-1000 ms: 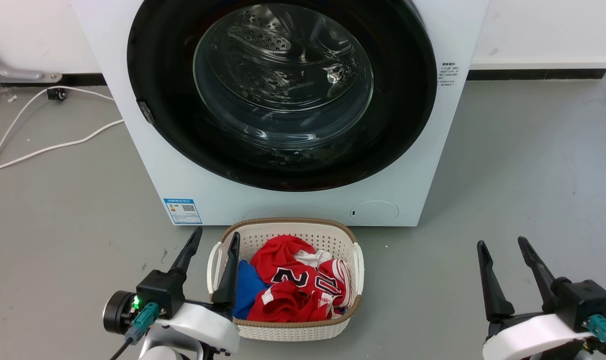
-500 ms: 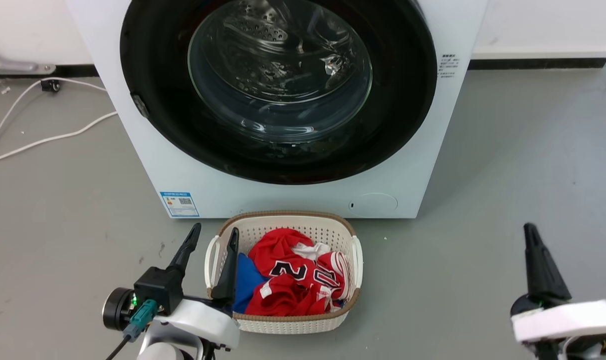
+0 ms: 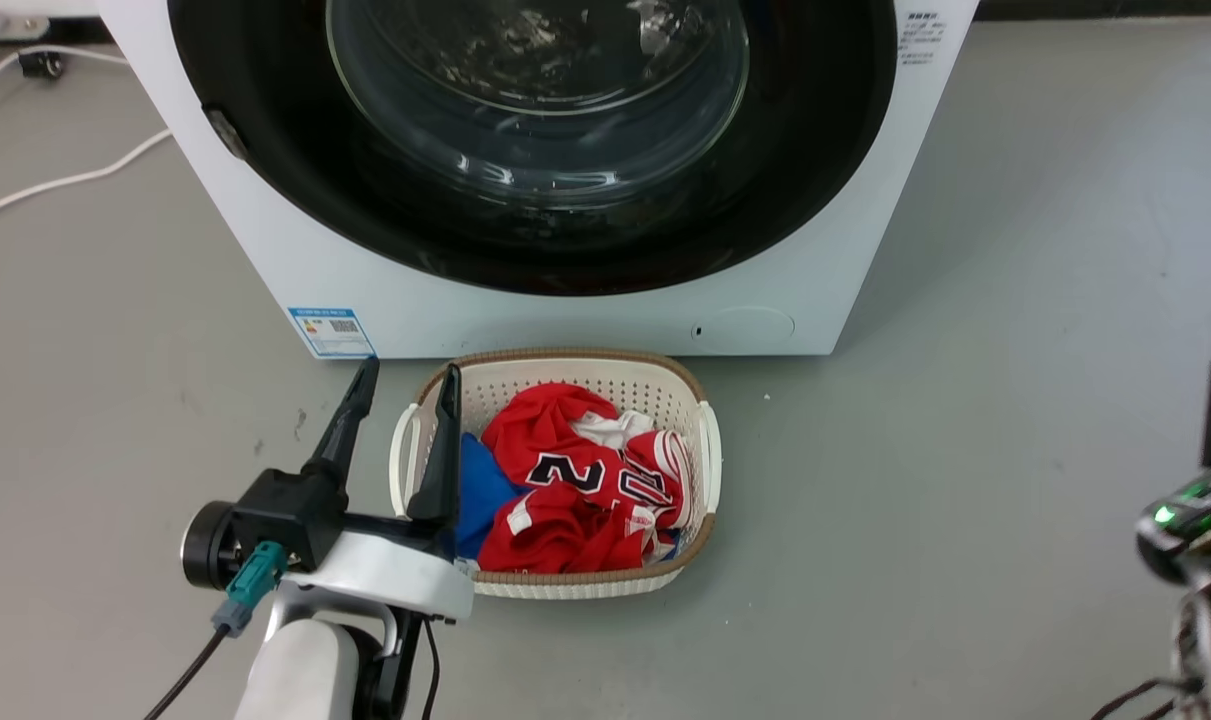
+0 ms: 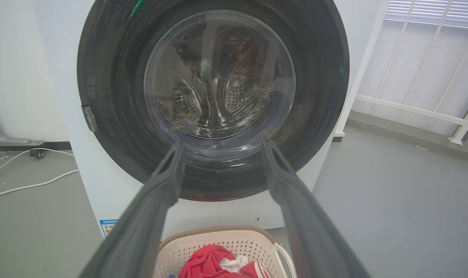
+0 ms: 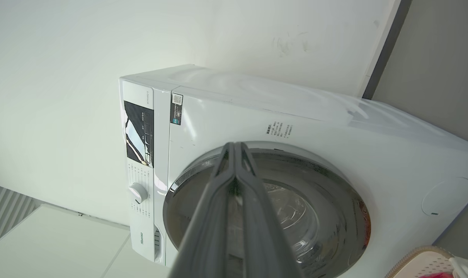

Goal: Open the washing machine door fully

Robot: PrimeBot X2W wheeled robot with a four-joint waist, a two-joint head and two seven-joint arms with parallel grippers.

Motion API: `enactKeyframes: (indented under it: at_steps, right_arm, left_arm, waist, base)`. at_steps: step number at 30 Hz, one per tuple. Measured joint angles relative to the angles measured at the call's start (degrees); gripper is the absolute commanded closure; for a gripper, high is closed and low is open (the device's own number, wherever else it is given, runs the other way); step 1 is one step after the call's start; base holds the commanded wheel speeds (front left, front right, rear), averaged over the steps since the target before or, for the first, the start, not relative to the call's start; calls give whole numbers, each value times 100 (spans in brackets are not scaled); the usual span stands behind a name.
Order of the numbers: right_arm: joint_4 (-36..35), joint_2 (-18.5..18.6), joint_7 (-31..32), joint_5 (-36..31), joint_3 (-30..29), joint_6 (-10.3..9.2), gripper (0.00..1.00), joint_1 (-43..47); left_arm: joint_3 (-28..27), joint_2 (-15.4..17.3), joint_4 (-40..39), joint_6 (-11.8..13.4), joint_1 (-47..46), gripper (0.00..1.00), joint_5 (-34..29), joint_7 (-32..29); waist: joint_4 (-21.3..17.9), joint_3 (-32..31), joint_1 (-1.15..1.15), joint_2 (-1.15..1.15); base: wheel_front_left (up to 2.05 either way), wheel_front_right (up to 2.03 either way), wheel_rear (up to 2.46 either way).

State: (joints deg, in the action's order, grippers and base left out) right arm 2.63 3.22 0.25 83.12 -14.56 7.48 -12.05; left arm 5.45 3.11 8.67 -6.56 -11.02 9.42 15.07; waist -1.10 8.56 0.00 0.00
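Left gripper (image 3: 408,372) seen lower left, fingers spread, inner finger overlapping left rim of laundry basket (image 3: 565,356). Right gripper (image 5: 234,147) shown lower centre of right wrist view, fingers pressed together. Bare grey floor (image 3: 965,420) left open at right. Washing machine door (image 3: 815,170) seen closed, top centre, lower edge above basket. White cable (image 3: 65,180) laid upper left.
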Motion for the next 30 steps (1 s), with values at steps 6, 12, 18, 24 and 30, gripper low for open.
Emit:
enactKeyframes:
  at_steps: [6, 12, 18, 24, 30]
  right_arm:
    - [883, 434, 416, 771, -467, 0, 100, -1050]
    - [2006, 1148, 1188, 1078, -237, 0, 100, -2242]
    - [3022, 1845, 1915, 904, 312, 0, 100, -3428]
    - [3827, 2130, 2744, 528, 1047, 0, 100, -4624]
    - [4324, 2113, 3094, 47, 1550, 0, 100, -5598]
  left_arm:
    - [3, -11, -232, 27, -206, 0, 53, -1]
    - [97, -14, -375, 52, -426, 0, 37, 0]
    - [241, -16, -489, 53, -613, 0, 31, 0]
    - [358, -16, -565, 59, -752, 0, 15, 0]
    - [454, -16, -656, 101, -948, 0, 18, 0]
  waist:
    - [25, 305, 0, 0]
    - [99, 633, 0, 0]
    - [228, 931, 0, 0]
    - [317, 1225, 0, 0]
    - [402, 1514, 0, 0]
  base:
    - [0, 0, 0]
    - [0, 0, 0]
    - [0, 0, 0]
    - [0, 0, 0]
    - [0, 0, 0]
